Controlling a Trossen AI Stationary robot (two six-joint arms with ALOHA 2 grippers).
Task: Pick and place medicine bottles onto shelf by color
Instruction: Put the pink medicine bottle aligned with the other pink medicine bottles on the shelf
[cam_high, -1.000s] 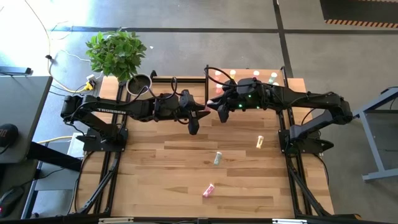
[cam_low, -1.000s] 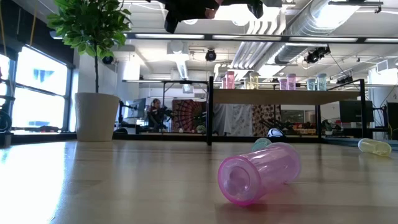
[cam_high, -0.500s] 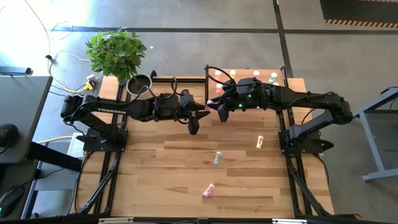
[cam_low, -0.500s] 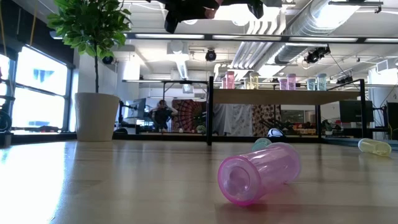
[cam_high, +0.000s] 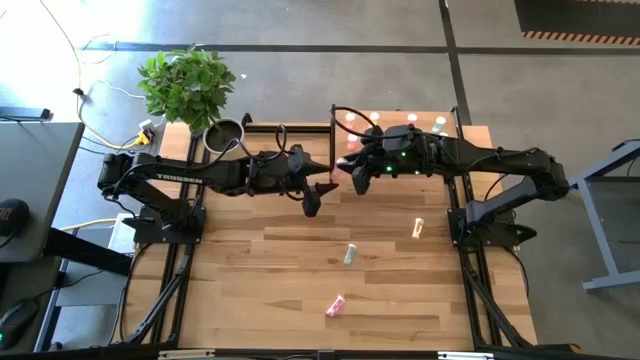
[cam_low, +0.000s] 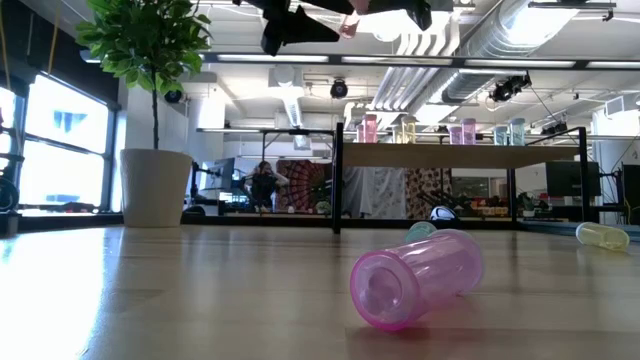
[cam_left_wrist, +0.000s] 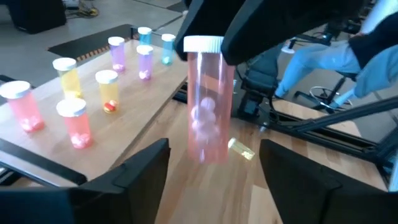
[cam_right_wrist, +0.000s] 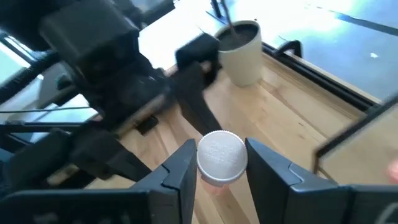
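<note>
Handover in mid-air near the shelf's (cam_high: 470, 135) left edge. Left gripper (cam_left_wrist: 211, 180) sits well above the table (cam_high: 260, 270), fingers spread wide with clear gaps on both sides of the pink bottle (cam_left_wrist: 207, 102); it holds nothing. Pink bottle hangs upright between and just ahead of those fingers, long axis vertical, white cap up. Right gripper (cam_right_wrist: 221, 168) is closed on the bottle's cap end, both fingers pressed against the cap, so it carries the bottle alone. Shelf lies just to the right of the bottle, with the right arm reaching across it, so the right arm is nearer; standing bottles (cam_left_wrist: 74, 121) already fill the near part in pink, yellow, purple and blue groups. Likely next: right arm swings the bottle over the shelf edge towards the pink group (cam_left_wrist: 22, 106). Tight spots: the black upright panel (cam_high: 331, 140) at the shelf's left side and the standing bottles. Open room is plentiful over the table below, where a green bottle (cam_high: 350, 255), a yellow bottle (cam_high: 418, 228) and another pink one (cam_high: 335, 305) lie on their sides.
</note>
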